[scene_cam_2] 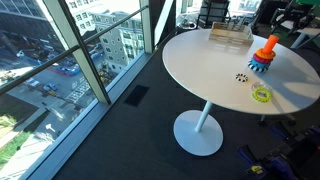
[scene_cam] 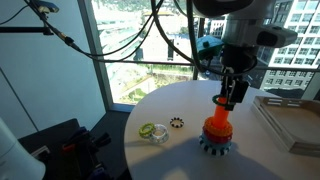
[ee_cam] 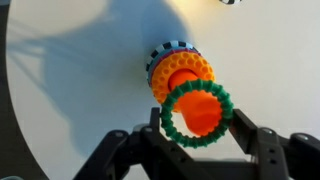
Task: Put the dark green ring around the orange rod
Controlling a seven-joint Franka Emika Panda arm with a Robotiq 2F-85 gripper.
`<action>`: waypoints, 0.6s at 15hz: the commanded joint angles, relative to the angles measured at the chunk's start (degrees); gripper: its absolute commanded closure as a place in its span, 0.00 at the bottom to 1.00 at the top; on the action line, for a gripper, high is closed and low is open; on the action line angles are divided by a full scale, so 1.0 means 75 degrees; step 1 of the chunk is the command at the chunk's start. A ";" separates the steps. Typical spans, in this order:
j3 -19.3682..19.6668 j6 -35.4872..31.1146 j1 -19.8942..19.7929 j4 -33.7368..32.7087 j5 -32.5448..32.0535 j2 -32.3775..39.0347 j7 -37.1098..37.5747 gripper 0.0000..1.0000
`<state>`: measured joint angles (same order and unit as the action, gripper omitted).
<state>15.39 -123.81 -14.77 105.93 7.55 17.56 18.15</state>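
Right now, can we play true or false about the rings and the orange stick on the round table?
1. The dark green ring lies flat on the table beside the lime ring. False: the gripper holds it at the tip of the orange rod, and in the wrist view the rod shows through its hole.
2. The lime ring lies on the white table. True.
3. The orange rod has tipped over. False: it stands upright on its toothed base.
4. The gripper is shut on the dark green ring. True.
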 commanded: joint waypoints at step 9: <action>-0.0023 0.0593 0.0107 -0.0524 -0.0190 0.0463 0.0153 0.55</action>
<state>15.38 -120.25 -14.03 102.92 6.91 19.23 18.36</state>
